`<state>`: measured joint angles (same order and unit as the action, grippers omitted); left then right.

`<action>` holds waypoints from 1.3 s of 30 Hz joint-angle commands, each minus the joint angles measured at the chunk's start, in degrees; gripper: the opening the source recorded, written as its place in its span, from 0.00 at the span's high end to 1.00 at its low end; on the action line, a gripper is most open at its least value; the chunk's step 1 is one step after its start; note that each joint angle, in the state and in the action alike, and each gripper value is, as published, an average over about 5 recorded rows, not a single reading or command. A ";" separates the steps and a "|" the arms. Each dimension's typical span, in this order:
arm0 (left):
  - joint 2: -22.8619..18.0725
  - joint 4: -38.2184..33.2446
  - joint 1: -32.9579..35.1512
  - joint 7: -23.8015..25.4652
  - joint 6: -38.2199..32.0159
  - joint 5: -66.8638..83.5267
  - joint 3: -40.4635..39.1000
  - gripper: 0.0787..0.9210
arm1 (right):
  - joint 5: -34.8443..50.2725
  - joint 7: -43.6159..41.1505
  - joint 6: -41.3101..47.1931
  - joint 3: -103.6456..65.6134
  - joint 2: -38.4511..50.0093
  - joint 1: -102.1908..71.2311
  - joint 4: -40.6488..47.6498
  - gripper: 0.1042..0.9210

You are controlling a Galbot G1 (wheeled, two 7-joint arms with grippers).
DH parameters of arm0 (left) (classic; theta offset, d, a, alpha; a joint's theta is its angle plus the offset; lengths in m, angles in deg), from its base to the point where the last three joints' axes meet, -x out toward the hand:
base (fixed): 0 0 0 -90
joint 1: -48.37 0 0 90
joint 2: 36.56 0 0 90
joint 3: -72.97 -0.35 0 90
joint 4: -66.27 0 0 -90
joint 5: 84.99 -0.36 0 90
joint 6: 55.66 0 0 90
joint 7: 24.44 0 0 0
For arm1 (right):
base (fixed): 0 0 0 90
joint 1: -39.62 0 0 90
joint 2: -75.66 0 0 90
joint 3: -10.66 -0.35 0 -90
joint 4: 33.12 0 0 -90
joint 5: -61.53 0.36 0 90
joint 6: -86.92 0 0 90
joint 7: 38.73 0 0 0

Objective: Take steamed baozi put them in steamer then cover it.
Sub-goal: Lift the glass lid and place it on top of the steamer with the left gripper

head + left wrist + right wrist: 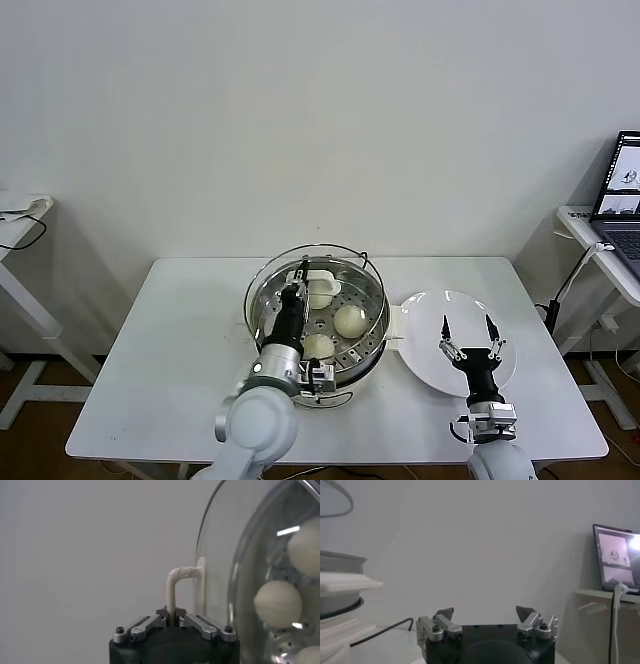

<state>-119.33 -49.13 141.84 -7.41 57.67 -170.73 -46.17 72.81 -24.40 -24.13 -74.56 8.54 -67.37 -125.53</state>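
Observation:
The steel steamer (368, 352) stands mid-table with cream-white baozi on its perforated tray; two show clearly in the head view (350, 320) (318, 346). My left gripper (297, 287) is shut on the cream-white handle (172, 587) of the clear glass cover (330, 264). It holds the cover tilted over the steamer. Through the glass (240, 555) three baozi show, one in the middle (277, 603). My right gripper (466, 331) is open and empty above the white plate (425, 312), as the right wrist view (485, 615) also shows.
The steamer's side and white base fill one edge of the right wrist view (335, 595). A laptop (625, 195) sits on a side table at the right, with a cable hanging. Another side table (20, 215) stands at the left.

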 commanded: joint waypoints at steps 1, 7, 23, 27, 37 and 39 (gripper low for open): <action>-3.74 3.48 -0.69 1.58 1.00 -5.65 -1.83 0.87 | -0.03 -0.26 0.00 0.01 -0.10 -0.05 0.23 0.12; -4.33 4.18 -0.49 1.66 0.64 -6.48 -1.64 0.87 | -0.05 -0.34 0.02 -0.03 -0.08 -0.01 0.30 0.12; -4.32 4.91 0.45 1.17 0.03 -7.88 -1.58 0.87 | 0.07 -0.30 0.44 0.23 -0.02 0.57 0.40 0.12; -4.30 5.28 0.63 0.82 -0.22 -8.26 -1.47 0.87 | 0.07 -0.32 0.42 0.22 -0.06 0.51 0.44 0.12; -4.64 5.84 1.01 0.06 -1.02 -10.01 -1.14 0.87 | 0.09 -0.34 0.43 0.28 -0.13 0.46 0.44 0.12; -4.66 5.90 1.06 -0.08 -1.21 -10.43 -1.06 0.87 | 0.09 -0.35 0.42 0.30 -0.14 0.47 0.45 0.12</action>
<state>-123.81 -43.47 142.87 -7.21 56.75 -179.64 -47.25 72.87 -24.72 -23.70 -74.29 8.45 -66.93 -125.10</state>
